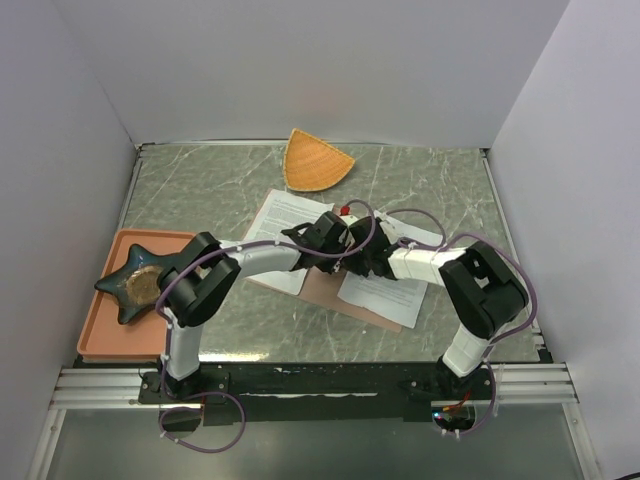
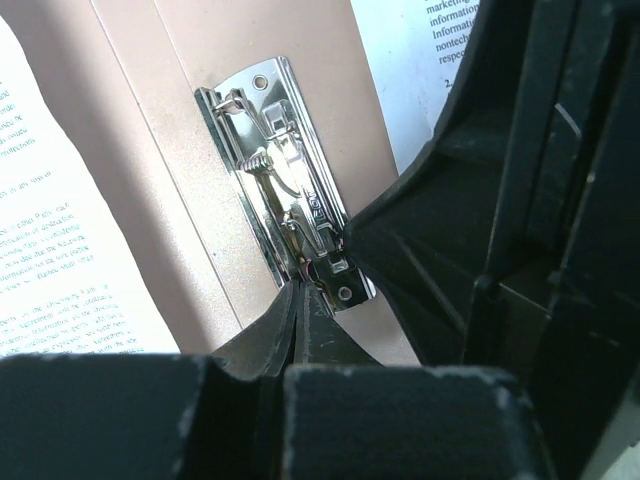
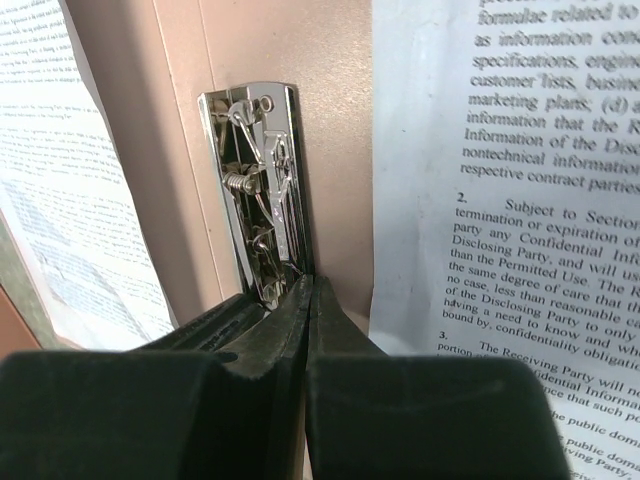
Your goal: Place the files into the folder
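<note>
The reddish-brown folder [image 1: 322, 291] lies open in the middle of the table. One white file sheet [image 1: 283, 222] covers its left half and another [image 1: 385, 291] its right half. The metal clip [image 2: 285, 180] sits on the bare strip between them; it also shows in the right wrist view [image 3: 262, 190]. My left gripper [image 1: 346, 254] is shut, tips at the clip's near end [image 2: 300, 292]. My right gripper [image 1: 360, 258] is shut too, tips touching the same end [image 3: 314, 285]. The two grippers sit close beside each other. Whether either pinches part of the clip is hidden.
An orange fan-shaped dish [image 1: 315, 160] lies at the back. A salmon rimmed tray [image 1: 105, 335] holding a dark star-shaped dish [image 1: 140, 280] sits at the left edge. White walls enclose the table on three sides.
</note>
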Controlling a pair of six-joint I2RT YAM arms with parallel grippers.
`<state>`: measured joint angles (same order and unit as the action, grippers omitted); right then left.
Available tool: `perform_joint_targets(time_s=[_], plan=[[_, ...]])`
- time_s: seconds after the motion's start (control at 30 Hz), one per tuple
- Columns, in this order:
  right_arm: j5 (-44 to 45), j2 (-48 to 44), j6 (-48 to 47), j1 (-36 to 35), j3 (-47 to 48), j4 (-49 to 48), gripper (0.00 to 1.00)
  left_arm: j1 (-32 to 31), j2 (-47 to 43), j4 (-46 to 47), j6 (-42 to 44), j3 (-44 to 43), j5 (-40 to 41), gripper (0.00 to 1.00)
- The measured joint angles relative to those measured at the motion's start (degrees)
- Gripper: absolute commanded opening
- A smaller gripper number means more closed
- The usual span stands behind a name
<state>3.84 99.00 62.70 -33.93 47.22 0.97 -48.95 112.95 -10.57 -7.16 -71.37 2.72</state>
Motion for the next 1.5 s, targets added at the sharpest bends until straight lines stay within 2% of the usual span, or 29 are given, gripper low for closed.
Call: perform_joint_targets(time_s=[0.23, 0.5, 0.63, 0.83, 0.97, 1.17, 1.5], plan=[[-0.57, 0.28, -0.61, 0.94, -0.96, -2.54, 0.0, -0.28, -1.95, 1.97, 0.37, 1.68, -0.48, 0.01], [-4.39, 1.73, 0.11, 1.05, -2.32, -11.06, 0.0, 2.08, -4.48, -9.35, -0.68, 2.49, -22.45, 0.01], [-5.01, 2.01, 0.44, 0.96, -2.84, -13.11, 0.0, 3.65, -5.57, -13.42, 0.04, 0.79, -26.1, 0.01], [-4.96, 1.46, 0.59, 0.96, -3.93, -13.92, 0.0, 9.62, -9.62, -14.84, 0.39, 0.2, -27.5, 0.01], [-5.03, 0.7, 0.81, 0.81, -5.18, -14.29, 0.0, 13.6, -12.13, -14.01, 0.07, 0.15, -25.51, 0.01], [-4.87, -0.7, 0.92, 0.24, -6.67, -14.73, 0.0, 13.29, -12.24, -12.57, -0.07, 0.55, -22.58, 0.02], [-3.93, -2.49, 0.59, -1.55, -7.69, -13.33, 0.0, 13.07, -6.67, -12.09, -1.31, 1.03, -22.12, 0.01]])
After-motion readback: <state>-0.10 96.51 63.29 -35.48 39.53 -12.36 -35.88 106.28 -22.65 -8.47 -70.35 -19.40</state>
